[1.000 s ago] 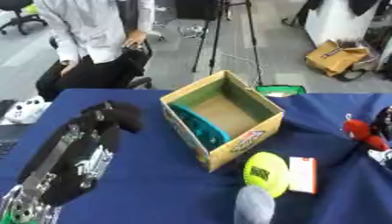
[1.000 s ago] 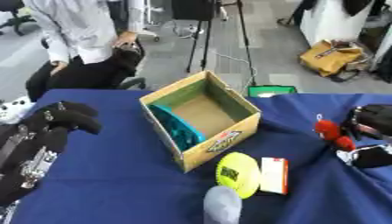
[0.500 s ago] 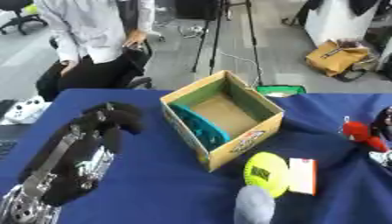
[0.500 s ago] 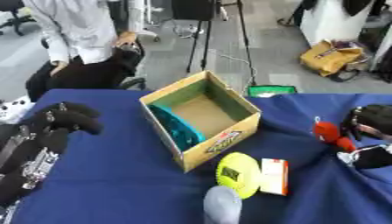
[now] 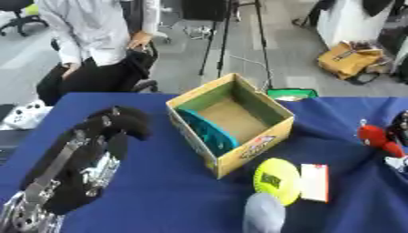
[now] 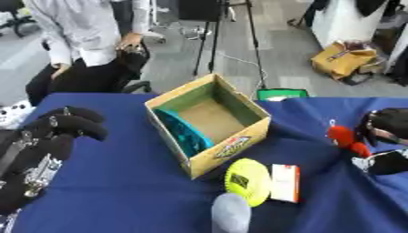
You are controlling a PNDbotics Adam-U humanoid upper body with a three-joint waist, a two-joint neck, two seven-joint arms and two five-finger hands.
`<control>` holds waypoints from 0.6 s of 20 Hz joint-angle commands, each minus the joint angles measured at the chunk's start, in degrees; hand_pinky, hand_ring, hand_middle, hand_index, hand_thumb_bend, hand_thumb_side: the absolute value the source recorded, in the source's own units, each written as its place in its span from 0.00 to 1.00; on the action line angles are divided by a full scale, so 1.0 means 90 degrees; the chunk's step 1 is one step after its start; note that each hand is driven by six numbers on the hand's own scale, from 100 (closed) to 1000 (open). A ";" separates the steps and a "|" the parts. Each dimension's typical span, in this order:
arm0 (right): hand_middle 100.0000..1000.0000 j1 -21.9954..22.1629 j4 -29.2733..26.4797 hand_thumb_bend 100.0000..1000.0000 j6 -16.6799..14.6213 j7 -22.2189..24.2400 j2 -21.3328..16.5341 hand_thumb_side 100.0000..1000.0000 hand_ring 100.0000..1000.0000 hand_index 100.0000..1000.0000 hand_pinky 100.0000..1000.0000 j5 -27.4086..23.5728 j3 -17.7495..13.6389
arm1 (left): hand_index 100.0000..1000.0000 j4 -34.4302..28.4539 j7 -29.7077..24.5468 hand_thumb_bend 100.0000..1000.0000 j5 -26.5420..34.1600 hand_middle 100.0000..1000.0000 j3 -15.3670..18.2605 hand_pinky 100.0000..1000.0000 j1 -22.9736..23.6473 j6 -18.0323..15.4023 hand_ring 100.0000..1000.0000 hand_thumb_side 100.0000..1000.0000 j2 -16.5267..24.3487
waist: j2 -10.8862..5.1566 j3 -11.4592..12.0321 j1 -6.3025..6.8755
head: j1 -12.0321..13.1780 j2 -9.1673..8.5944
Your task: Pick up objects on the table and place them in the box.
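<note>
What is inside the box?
A teal, ribbed thing leans against the left inner wall of the box. The rest of the floor shows bare brown cardboard. The spot under the teal thing and right behind the near wall is hidden.

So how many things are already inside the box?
1: a teal object leaning against the left inner wall of the box. The rest of the floor shows bare, though the near wall may hide something small.
</note>
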 commanded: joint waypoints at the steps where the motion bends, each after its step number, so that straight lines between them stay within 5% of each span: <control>1: 0.39 -0.0134 -0.0116 0.20 0.0027 -0.0005 -0.0288 0.53 0.75 0.54 0.87 -0.0042 -0.0101 | 0.73 -0.0093 -0.0029 0.00 -0.0017 0.71 -0.0008 0.65 -0.0060 -0.0003 0.67 0.52 0.0104 | -0.0106 -0.0004 -0.0018 | 0.0007 -0.0080; 12: 0.39 -0.0185 -0.0174 0.21 0.0026 0.0029 -0.0306 0.53 0.75 0.54 0.87 -0.0062 -0.0095 | 0.73 -0.0093 -0.0078 0.00 -0.0015 0.71 -0.0016 0.64 -0.0061 0.0003 0.67 0.52 0.0107 | -0.0108 -0.0035 -0.0021 | 0.0010 -0.0071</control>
